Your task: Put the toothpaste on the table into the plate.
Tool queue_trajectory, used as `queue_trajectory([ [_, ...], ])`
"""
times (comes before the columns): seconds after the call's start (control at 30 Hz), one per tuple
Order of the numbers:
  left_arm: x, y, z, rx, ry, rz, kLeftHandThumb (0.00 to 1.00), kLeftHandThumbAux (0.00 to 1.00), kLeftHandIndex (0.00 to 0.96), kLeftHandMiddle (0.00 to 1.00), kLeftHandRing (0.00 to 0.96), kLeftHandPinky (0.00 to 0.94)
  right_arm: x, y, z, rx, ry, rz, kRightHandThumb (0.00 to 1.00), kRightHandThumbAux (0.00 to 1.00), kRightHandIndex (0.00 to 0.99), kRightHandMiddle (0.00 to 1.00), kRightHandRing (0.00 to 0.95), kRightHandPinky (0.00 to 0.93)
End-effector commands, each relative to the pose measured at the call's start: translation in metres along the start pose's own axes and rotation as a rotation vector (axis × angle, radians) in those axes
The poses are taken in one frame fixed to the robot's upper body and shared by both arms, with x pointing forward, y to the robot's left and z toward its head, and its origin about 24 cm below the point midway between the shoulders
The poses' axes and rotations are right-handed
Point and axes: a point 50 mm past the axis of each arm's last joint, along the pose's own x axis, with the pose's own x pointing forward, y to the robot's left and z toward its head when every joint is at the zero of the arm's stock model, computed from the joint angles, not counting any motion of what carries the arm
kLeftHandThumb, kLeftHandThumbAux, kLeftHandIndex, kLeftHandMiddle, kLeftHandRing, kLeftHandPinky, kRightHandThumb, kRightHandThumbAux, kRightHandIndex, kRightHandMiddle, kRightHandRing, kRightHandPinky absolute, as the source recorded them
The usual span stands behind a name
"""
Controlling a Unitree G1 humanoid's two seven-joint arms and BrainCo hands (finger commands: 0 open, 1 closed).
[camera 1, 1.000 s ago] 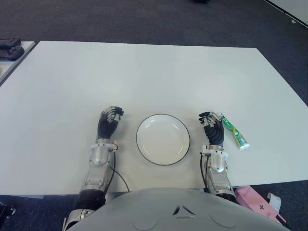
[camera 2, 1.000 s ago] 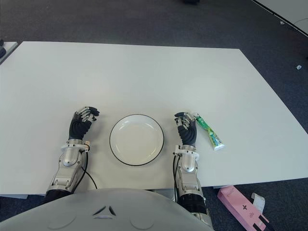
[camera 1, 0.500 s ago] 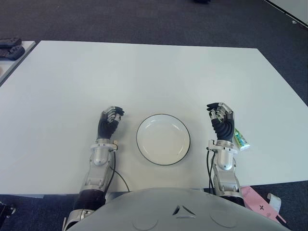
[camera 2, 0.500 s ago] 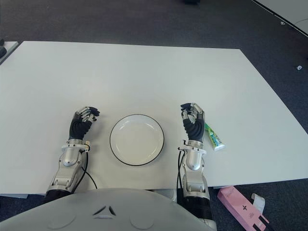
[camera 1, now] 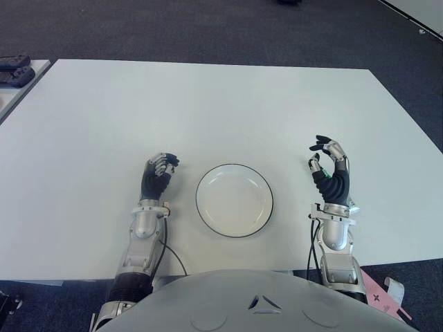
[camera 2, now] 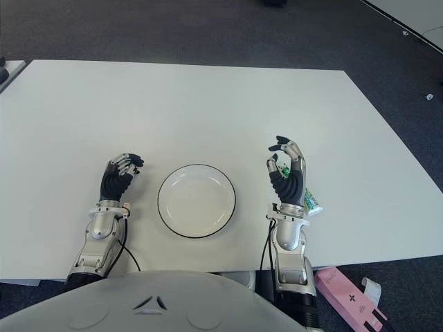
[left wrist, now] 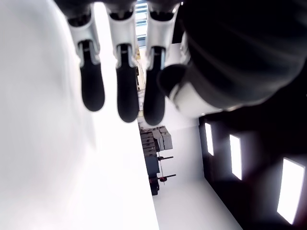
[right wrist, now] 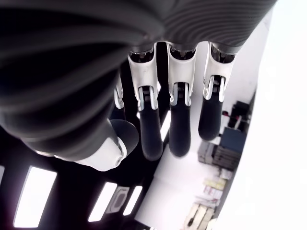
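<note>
A: Where do we find the toothpaste tube (camera 2: pixel 311 201) right now?

B: We see it lying on the white tabletop (camera 1: pixel 221 111), to the right of the plate (camera 1: pixel 234 200). Most of it is hidden behind the right robot hand (camera 1: pixel 331 173); only its white cap end and a bit of green show just beside the wrist. It is outside the plate.

A: And what do we make of that right robot hand?

B: It shows to the right of the plate, well apart from its rim, with the fingers (right wrist: pixel 178 125) half open and curved toward the thumb. In its own wrist view we see them side by side, nothing between them and the thumb (right wrist: pixel 106 146). It holds nothing. We cannot tell from the head views whether it touches the tube below it.

A: The left robot hand (camera 1: pixel 158 174)?

B: It shows on the left side of the plate, near the rim but apart from it. In the head view its fingers look curled inward; its wrist view shows three fingers (left wrist: pixel 121 91) hanging side by side with nothing in them.

A: The plate itself?

B: White with a dark rim, between our two robot hands, near the front edge of the tabletop.

A: Anything else we can name?

B: A pink box (camera 2: pixel 348 297) lies on the dark floor (camera 1: pixel 208 28), by the tabletop's front right corner.
</note>
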Motion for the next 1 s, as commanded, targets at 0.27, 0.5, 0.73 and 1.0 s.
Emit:
queue_trajectory([
  [0.27, -0.001, -0.004, -0.001, 0.0, 0.013, -0.016, 0.71, 0.724, 0.425, 0.457, 0.443, 0.443, 0.006, -0.015, -0.025, -0.188, 0.001, -0.032, 0.533, 0.517, 0.014, 0.007, 0.006, 0.005],
  [0.5, -0.001, -0.004, -0.001, 0.004, 0.02, -0.016, 0.711, 0.724, 0.425, 0.458, 0.442, 0.443, 0.005, -0.016, -0.027, -0.233, 0.027, -0.022, 0.561, 0.378, 0.0, 0.0, 0.0, 0.0],
  [0.73, -0.002, -0.003, 0.0, 0.006, 0.017, -0.017, 0.713, 0.724, 0.426, 0.459, 0.439, 0.442, 0.004, -0.019, -0.031, -0.311, 0.109, 0.081, 0.569, 0.235, 0.0, 0.0, 0.0, 0.0],
  [1.0, -0.002, -0.003, 0.0, 0.023, 0.015, -0.019, 0.711, 0.724, 0.425, 0.454, 0.432, 0.434, 0.004, -0.023, -0.033, -0.388, 0.179, 0.173, 0.564, 0.156, 0.0, 0.0, 0.0, 0.0],
])
